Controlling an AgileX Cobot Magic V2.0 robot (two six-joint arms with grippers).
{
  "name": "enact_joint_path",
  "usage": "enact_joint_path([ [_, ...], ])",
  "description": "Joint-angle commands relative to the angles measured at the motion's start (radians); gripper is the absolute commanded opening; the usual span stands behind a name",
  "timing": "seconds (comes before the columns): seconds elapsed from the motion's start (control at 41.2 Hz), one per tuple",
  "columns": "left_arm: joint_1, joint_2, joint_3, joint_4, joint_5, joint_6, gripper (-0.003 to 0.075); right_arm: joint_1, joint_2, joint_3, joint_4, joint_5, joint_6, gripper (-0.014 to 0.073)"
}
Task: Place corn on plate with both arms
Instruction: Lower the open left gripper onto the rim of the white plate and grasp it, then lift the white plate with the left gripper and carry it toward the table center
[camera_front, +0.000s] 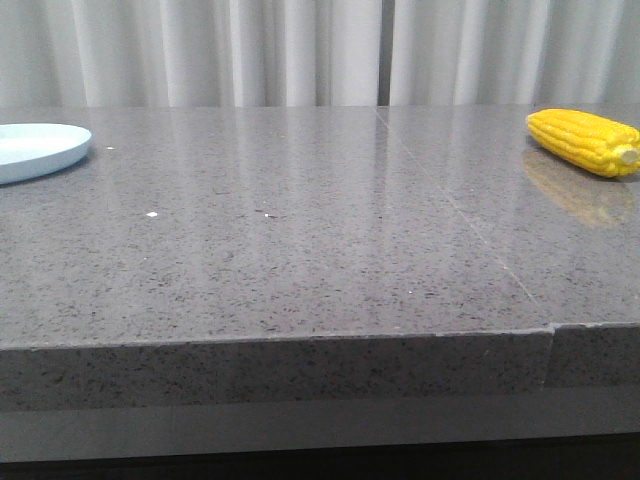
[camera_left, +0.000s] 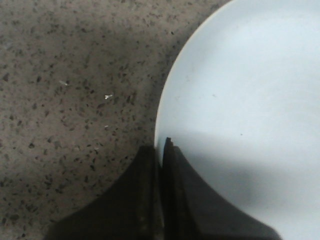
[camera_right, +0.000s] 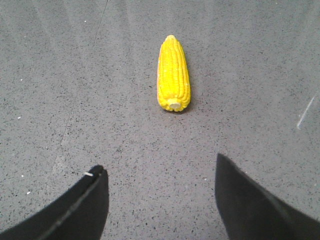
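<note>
We are at the start of the task, as far as we can judge; nothing is on the plate yet and the corn is not yet grasped. From the front view, the near part of the grey stone table (camera_front: 300, 290) carries only a few small white specks; no arm shows in this view. Farther back, at the far left edge, the plate (camera_front: 35, 148) lies flat and bare; at the far right, well apart from it, the corn (camera_front: 583, 141) lies on its side on the table, its pale stub end pointing to the near right. Our left gripper (camera_left: 161, 150) hangs over the rim of the plate, and its jaws are clenched together on nothing. Our right gripper (camera_right: 157, 192) has its jaws released and wide apart; the corn lies beyond them, not between them, with its stub end turned toward the fingers. What is left, we think, is the whole work: to reach the corn, close on it, carry it across the table and put it on the plate.
</note>
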Motion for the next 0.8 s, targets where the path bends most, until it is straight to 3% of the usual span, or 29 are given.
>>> enact_joint_path([
  [0.0, -0.001, -0.063, -0.03, -0.013, -0.017, 0.002, -0.002, -0.003, 0.007, -0.033, -0.01, -0.065, -0.009, 0.049],
  [0.413, -0.06, -0.228, -0.03, -0.054, 0.051, 0.013, -0.002, -0.003, 0.007, -0.033, -0.01, -0.065, -0.009, 0.049],
  [0.777, -0.322, -0.238, -0.03, -0.235, 0.059, 0.013, -0.002, -0.003, 0.007, -0.033, -0.01, -0.065, -0.009, 0.049],
])
